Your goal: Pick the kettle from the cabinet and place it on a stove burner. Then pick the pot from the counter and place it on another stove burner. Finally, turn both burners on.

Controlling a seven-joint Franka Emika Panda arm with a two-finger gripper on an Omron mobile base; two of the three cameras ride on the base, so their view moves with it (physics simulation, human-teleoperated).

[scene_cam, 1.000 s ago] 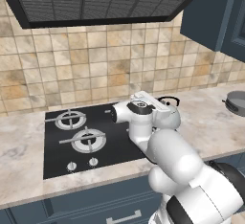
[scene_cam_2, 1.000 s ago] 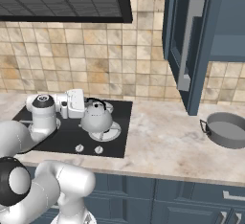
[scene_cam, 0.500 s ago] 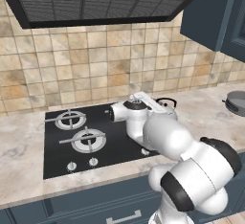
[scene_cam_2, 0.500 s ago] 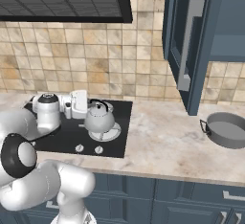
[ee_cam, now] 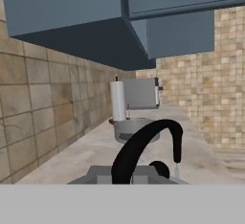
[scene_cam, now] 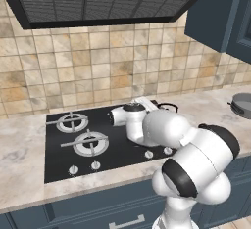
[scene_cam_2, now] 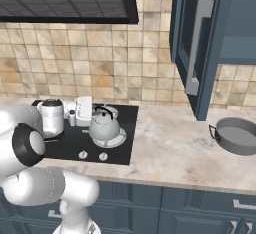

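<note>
The kettle (scene_cam_2: 104, 125) is still held over a stove burner (scene_cam_2: 109, 139); the pot (scene_cam_2: 238, 135) waits on the bench (scene_cam_2: 170, 153); the jaws are closed on the handle.

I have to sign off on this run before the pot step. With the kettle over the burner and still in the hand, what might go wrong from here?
The gripper still holds the kettle by its handle, so letting go could leave it off-centre on its burner ring.

The pot sits far right on the counter, near the open cabinet door; swinging across, the arm may clip that door.
</note>
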